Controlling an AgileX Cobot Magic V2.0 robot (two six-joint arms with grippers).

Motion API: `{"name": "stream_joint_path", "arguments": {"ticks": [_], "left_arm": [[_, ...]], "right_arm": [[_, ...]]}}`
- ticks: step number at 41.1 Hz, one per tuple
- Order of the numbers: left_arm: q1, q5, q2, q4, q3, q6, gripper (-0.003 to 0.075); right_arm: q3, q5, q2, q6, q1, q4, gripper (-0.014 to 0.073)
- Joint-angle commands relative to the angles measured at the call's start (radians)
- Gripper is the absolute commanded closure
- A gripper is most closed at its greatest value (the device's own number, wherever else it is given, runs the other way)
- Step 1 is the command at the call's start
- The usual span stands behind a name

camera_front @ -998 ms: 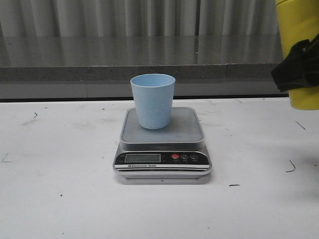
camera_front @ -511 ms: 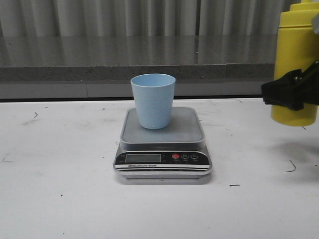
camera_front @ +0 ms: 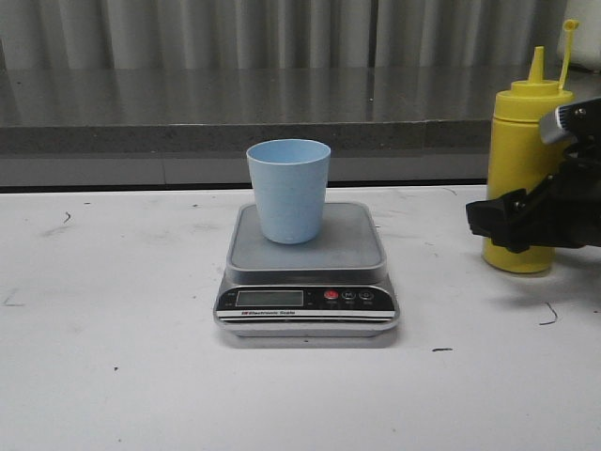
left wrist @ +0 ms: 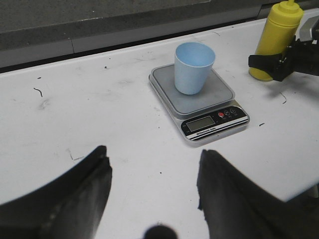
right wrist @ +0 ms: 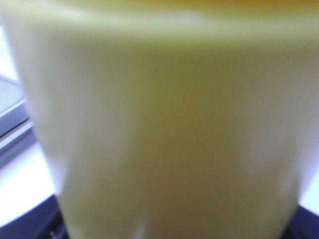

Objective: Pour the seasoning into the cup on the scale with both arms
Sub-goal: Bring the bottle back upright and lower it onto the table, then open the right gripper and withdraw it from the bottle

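Yellow seasoning (camera_front: 518,141) upright — right gripper (camera_front: 507,221) clasps it.

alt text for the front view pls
A small pale blue plastic cup stands upright on a flat silver-grey digital scale on a white table. To the right, a black right gripper holds a tall yellow squeeze bottle, upright at table level.

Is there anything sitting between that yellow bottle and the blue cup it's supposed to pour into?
Nothing visible. The yellow bottle stands upright on the white table, right of the scale, with the right gripper around its lower body. Between it and the blue cup on the scale's platform lies only bare tabletop.
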Motion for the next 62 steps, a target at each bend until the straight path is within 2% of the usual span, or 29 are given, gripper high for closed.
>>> {"name": "stream_joint_path", "arguments": {"ticks": [1, 6, 15, 25, 31, 36, 40, 46, 50, 56, 62], "left_arm": [[0.001, -0.067, 0.007, -0.006, -0.025, -0.015, 0.0332], [0.001, -0.067, 0.007, -0.006, -0.025, -0.015, 0.0332], [0.001, -0.067, 0.007, -0.006, -0.025, -0.015, 0.0332], [0.001, -0.067, 0.007, -0.006, -0.025, -0.015, 0.0332], [0.001, -0.067, 0.007, -0.006, -0.025, -0.015, 0.0332], [0.001, -0.067, 0.007, -0.006, -0.025, -0.015, 0.0332], [0.001, -0.067, 0.007, -0.006, -0.025, -0.015, 0.0332], [0.001, -0.067, 0.007, -0.006, -0.025, -0.015, 0.0332], [0.001, -0.067, 0.007, -0.006, -0.025, -0.015, 0.0332], [0.001, -0.067, 0.007, -0.006, -0.025, -0.015, 0.0332], [0.001, -0.067, 0.007, -0.006, -0.025, -0.015, 0.0332]], "right_arm": [[-0.052, -0.191, -0.022, -0.014, 0.003, 0.017, 0.0249], [-0.061, -0.191, -0.014, -0.014, 0.011, 0.019, 0.0180], [-0.061, -0.190, -0.014, 0.004, 0.012, 0.018, -0.0049], [0.001, -0.179, -0.056, 0.004, 0.009, 0.054, -0.0061], [0.099, -0.157, -0.133, 0.004, 0.009, 0.152, -0.0061], [0.198, -0.070, -0.242, 0.010, 0.013, 0.180, -0.0061], [0.240, 0.117, -0.341, 0.065, 0.029, 0.180, -0.0061], [0.243, 0.530, -0.504, 0.237, 0.065, 0.177, -0.0061], [0.243, 0.739, -0.620, 0.316, 0.097, 0.142, -0.0061], [0.236, 1.048, -0.786, 0.400, 0.195, 0.095, -0.0061], [0.170, 1.376, -0.919, 0.404, 0.325, 0.111, -0.0061]]}}
